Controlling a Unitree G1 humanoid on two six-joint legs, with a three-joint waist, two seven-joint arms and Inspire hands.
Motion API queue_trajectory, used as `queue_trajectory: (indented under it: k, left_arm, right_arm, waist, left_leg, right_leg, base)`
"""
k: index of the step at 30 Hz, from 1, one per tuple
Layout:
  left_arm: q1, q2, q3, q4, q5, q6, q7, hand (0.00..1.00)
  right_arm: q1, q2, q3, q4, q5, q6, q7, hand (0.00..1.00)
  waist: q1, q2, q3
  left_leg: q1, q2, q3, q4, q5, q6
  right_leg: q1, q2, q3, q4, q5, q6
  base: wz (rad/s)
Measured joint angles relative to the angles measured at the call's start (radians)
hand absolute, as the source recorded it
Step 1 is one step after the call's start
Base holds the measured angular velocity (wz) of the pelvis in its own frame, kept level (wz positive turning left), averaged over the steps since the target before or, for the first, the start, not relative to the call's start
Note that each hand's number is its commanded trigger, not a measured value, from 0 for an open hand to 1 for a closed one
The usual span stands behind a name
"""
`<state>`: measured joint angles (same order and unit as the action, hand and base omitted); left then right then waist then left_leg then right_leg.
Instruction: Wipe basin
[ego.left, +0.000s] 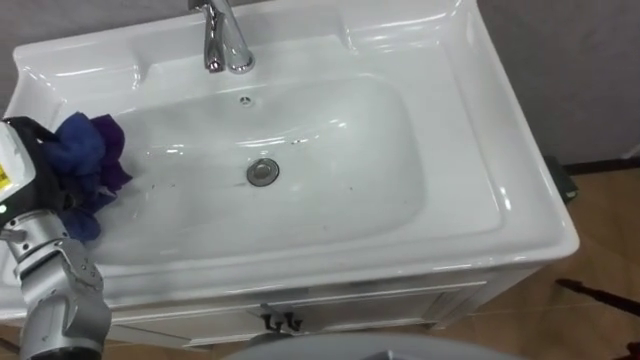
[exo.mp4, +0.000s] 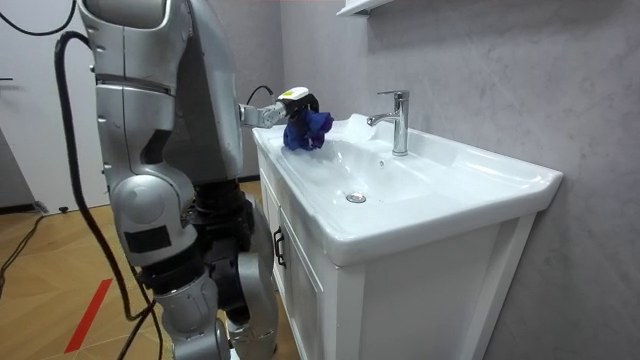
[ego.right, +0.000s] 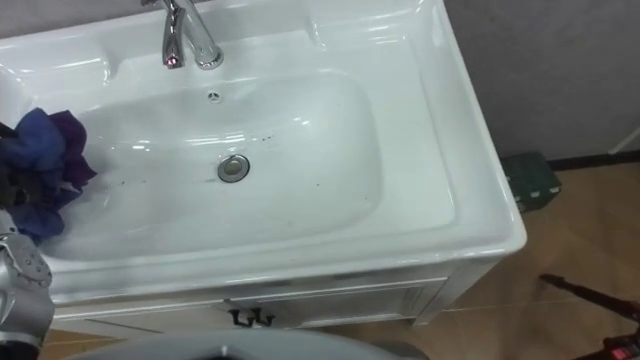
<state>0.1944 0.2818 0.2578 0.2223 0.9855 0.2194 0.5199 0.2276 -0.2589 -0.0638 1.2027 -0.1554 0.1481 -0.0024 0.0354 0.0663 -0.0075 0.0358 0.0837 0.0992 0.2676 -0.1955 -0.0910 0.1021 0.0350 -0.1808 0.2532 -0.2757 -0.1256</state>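
L hand (ego.left: 45, 180) clamps wadded blue cloth (ego.left: 90, 148) at basin's (ego.left: 470, 200) left slope (bunched prob. to press firm while wiping); bowl round drain (ego.left: 263, 171) looks undone.

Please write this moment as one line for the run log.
left hand: grips blue cloth | cloth: at left rim of basin | drain: uncovered | faucet: untouched

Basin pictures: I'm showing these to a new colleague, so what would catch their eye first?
The dark blue cloth bunched in the robot's left hand, at the left edge of the white basin, stands out most. Next come the chrome tap at the back rim and the round drain in the bowl's middle.
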Motion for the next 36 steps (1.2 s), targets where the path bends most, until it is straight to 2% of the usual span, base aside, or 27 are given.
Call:
queue_trajectory:
  k: [6,10,11,15,21,27,36]
  left_arm:
    - [0.0,0.0,0.018,-0.004,0.0,-0.001,0.0,1.0]
    - [0.0,0.0,0.035,-0.05,0.0,-0.002,0.0,1.0]
    - [0.0,0.0,0.049,-0.059,0.001,-0.004,0.0,1.0]
    - [0.0,0.0,0.102,-0.099,0.0,-0.005,0.0,1.0]
    - [0.0,0.0,0.105,-0.166,-0.013,0.0,0.0,1.0]
    - [0.013,0.0,0.105,-0.178,-0.013,0.018,-0.01,1.0]
    - [0.03,0.0,0.105,-0.183,-0.014,0.026,-0.056,1.0]
  right_arm:
    - [-0.002,0.0,0.0,0.003,0.032,0.006,-0.009,0.0]
    - [-0.001,0.005,0.0,0.003,0.032,0.007,-0.009,0.0]
    - [0.0,0.005,0.0,0.003,0.033,0.006,-0.009,0.0]
    - [0.006,0.007,0.0,0.002,0.038,0.006,-0.007,0.0]
    - [0.012,0.007,0.0,-0.002,0.046,0.006,0.004,0.0]
    - [0.012,0.007,0.0,-0.001,0.046,0.01,0.005,0.0]
    - [0.015,0.007,0.001,0.0,0.047,0.027,0.006,0.0]
  waist:
    - [0.003,0.0,0.0006]
    - [0.006,-0.005,0.0003]
    - [0.006,-0.009,0.0023]
    - [0.007,-0.009,0.0006]
    - [0.025,-0.007,0.0015]
    - [0.027,-0.001,0.001]
    - [0.029,0.0,0.0024]
  left_leg:
    - [0.003,-0.002,-0.003,-0.008,0.0,0.0]
    - [0.007,-0.004,-0.006,-0.018,0.0,0.0]
    - [0.01,-0.005,-0.006,-0.02,0.0,0.0]
    - [0.012,-0.008,-0.015,-0.025,0.0,0.0]
    - [0.012,-0.009,-0.018,-0.034,0.0,-0.001]
    - [0.016,-0.009,-0.019,-0.034,0.001,-0.001]
    - [0.028,-0.01,-0.02,-0.038,0.001,-0.001]
  right_leg:
    - [0.003,-0.001,-0.002,-0.007,-0.001,0.002]
    - [0.007,-0.002,-0.009,-0.012,-0.001,0.002]
    - [0.011,-0.002,-0.009,-0.016,-0.001,0.002]
    - [0.023,-0.002,-0.016,-0.032,-0.001,0.003]
    - [0.024,-0.002,-0.025,-0.033,-0.001,0.003]
    - [0.029,-0.001,-0.024,-0.04,-0.001,0.003]
    - [0.042,-0.001,-0.022,-0.048,-0.001,0.003]
  base:
    - [0.0]
    - [0.03]
    - [0.0]
    - [0.06]
    - [0.05]
    - [0.0]
    - [0.0]
